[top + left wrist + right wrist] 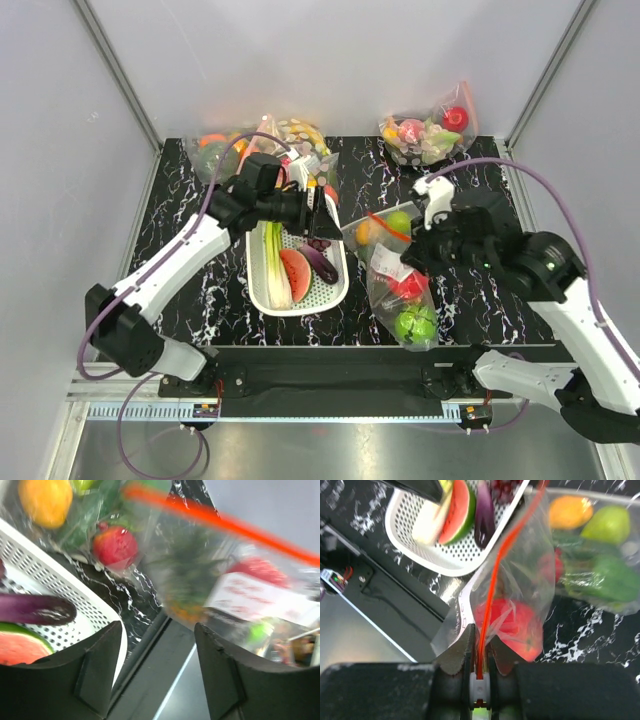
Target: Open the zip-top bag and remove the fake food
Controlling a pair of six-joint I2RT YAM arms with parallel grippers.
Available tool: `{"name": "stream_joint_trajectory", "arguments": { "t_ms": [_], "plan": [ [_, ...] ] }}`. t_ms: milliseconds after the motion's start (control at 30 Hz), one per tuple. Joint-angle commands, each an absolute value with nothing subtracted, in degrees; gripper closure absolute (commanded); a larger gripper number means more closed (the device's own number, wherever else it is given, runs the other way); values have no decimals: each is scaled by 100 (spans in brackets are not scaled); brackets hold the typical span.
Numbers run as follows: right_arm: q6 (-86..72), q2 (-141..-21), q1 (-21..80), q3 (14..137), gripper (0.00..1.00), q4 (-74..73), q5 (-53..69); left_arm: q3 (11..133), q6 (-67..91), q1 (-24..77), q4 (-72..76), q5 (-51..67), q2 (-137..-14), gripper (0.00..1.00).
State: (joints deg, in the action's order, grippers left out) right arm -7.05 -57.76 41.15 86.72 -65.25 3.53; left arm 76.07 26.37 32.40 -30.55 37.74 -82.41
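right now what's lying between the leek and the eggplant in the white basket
The watermelon slice lies between the leek and the eggplant in the white basket; the top view shows it.

White label (252, 597) on the zip-top bag (200, 550) shows red print (unreadably blurred).

The left arm (168, 268) and right arm (585, 320) have glossy white shells on their long links and black housings at the joints, with black blocks nearest the black base bar (340, 378) and black wrists farthest from it. A purple cable (83, 350) runs from beside the bar's left end along the left arm, and another sweeps over the right arm, which carries a small green light (548, 266). The left gripper (157, 630) and right gripper (480, 639) have blocky matte-black fingers (95, 672).
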Motion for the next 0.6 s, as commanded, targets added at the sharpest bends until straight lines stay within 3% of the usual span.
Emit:
{"name": "stream_joint_trajectory", "arguments": {
  "t_ms": [0,233,567],
  "plan": [
    [-756,-5871,4113,8439,100,-6434,860,7936,1715,3252,-2857,3814,-7779,30],
    [-738,-6003,4105,8060,100,-6135,1327,8024,1512,3261,-1636,4824,-7769,20],
    [-502,-6301,4105,7989,100,-5871,1749,8130,1038,3725,-1599,5643,-7972,14]
  ]
}}
